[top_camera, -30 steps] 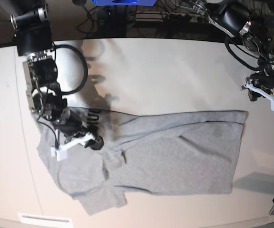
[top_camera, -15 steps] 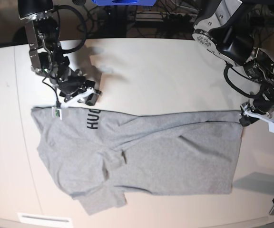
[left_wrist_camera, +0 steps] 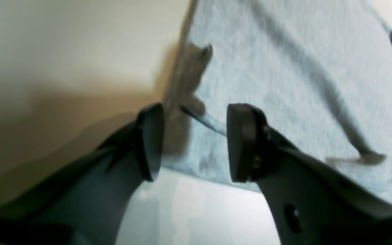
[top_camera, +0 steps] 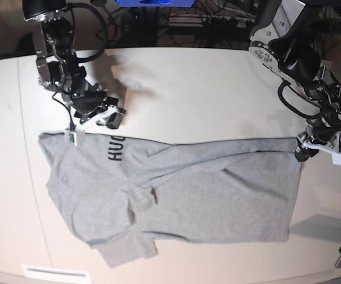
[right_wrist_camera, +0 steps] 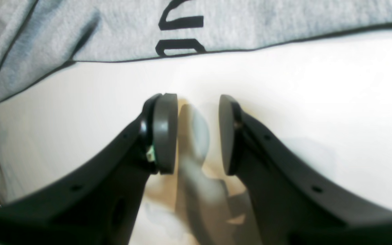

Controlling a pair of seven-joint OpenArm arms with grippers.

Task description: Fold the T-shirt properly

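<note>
The large light heather-grey cotton T-shirt (top_camera: 176, 189) lies spread across the pale table (top_camera: 206, 89), filling the middle and the 6 to 9 o'clock part of the base view, and it looks only partly folded: one long edge has been turned over so that a short run of black block lettering (top_camera: 116, 151) shows at about 10 o'clock of the cloth, while a rumpled sleeve (top_camera: 129, 248) sticks out at 7 o'clock and loose diagonal creases cross the middle. By my judgement the neat folds are still to be made, with the sleeves to tuck in and the body to halve. At the left of the base view the right gripper (top_camera: 96, 121) hangs just off the shirt's 11 o'clock corner; its wrist view shows the jaws parted over bare table with nothing between them, the lettered hem lying beyond at 12 o'clock. At the right the left gripper (top_camera: 317, 152) sits at the shirt's 2 o'clock corner, and its wrist view shows the jaws parted astride the cloth's edge, not pressed together on it. Whether a pad already touches the fabric is hard to tell, since that view is blurred. Most of the lettering is hidden under the fold, the layers at the rumpled middle cannot be sorted out, and a dark object at 5 o'clock is cut off.
</note>
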